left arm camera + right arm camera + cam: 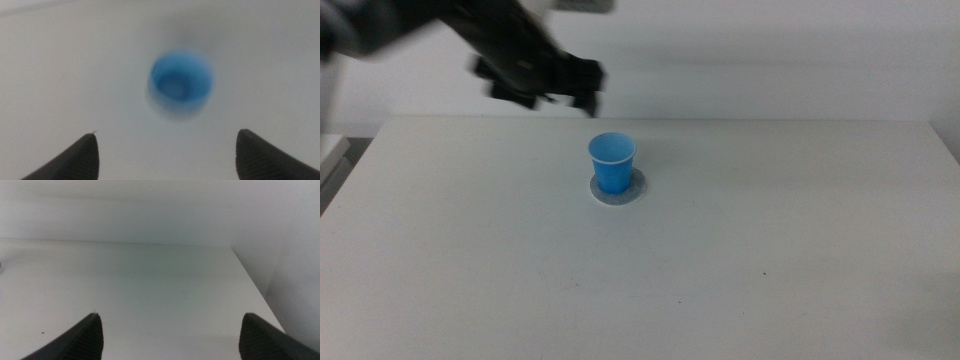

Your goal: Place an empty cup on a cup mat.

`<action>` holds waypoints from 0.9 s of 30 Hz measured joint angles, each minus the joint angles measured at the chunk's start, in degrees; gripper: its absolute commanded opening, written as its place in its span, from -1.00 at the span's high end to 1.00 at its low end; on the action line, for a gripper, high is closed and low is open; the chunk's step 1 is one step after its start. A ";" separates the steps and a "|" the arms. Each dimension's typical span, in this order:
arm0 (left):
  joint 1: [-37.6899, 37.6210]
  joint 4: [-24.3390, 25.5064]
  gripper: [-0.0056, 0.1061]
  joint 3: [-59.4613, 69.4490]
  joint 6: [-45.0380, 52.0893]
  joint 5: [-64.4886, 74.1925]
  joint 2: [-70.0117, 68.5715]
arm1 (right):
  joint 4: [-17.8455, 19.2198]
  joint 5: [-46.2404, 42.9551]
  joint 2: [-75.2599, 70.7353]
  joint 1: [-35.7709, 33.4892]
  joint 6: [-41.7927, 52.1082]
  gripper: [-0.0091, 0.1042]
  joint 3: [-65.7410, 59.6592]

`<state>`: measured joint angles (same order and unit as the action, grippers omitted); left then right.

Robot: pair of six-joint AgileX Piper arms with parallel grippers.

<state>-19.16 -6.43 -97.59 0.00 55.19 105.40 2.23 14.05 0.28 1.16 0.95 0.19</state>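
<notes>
The blue cup [612,162] stands upright on the grey round cup mat [633,187] near the table's middle. My left gripper [582,88] is up in the air behind and left of the cup, blurred, apart from it. In the left wrist view the cup [181,84] shows from above, empty inside, well beyond my open jaws, whose midpoint is my left gripper [167,150]. My right gripper [170,332] is open and empty over bare table, out of the middle view.
The white table [770,260] has its far edge against a pale wall. In the right wrist view the table's corner and side edge [250,280] run beside a wall.
</notes>
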 measured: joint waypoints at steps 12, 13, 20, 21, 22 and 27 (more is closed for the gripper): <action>0.87 12.91 -0.78 13.44 -1.00 14.42 -28.64 | 0.00 0.00 0.00 0.00 0.00 -0.80 0.00; 0.87 13.41 -0.78 15.49 -1.80 14.56 -31.18 | 0.00 0.00 0.00 0.00 0.00 -0.80 0.00; 2.93 14.29 -0.78 34.68 -3.08 -0.06 -48.72 | 0.00 0.00 0.00 0.00 0.00 -0.80 0.00; 4.38 13.12 -0.78 38.56 -2.15 -5.54 -51.58 | 0.00 0.00 0.00 0.00 0.00 -0.80 0.00; 5.98 11.62 -0.78 42.64 -0.89 -11.12 -54.41 | 0.00 0.00 0.00 0.00 0.00 -0.80 0.00; 12.29 4.56 -0.78 61.65 2.54 -32.14 -67.97 | 0.00 0.00 0.00 0.00 0.00 -0.80 0.00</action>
<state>-6.88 -1.87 -35.95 2.54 23.04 37.43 2.23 14.05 0.28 1.16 0.95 0.19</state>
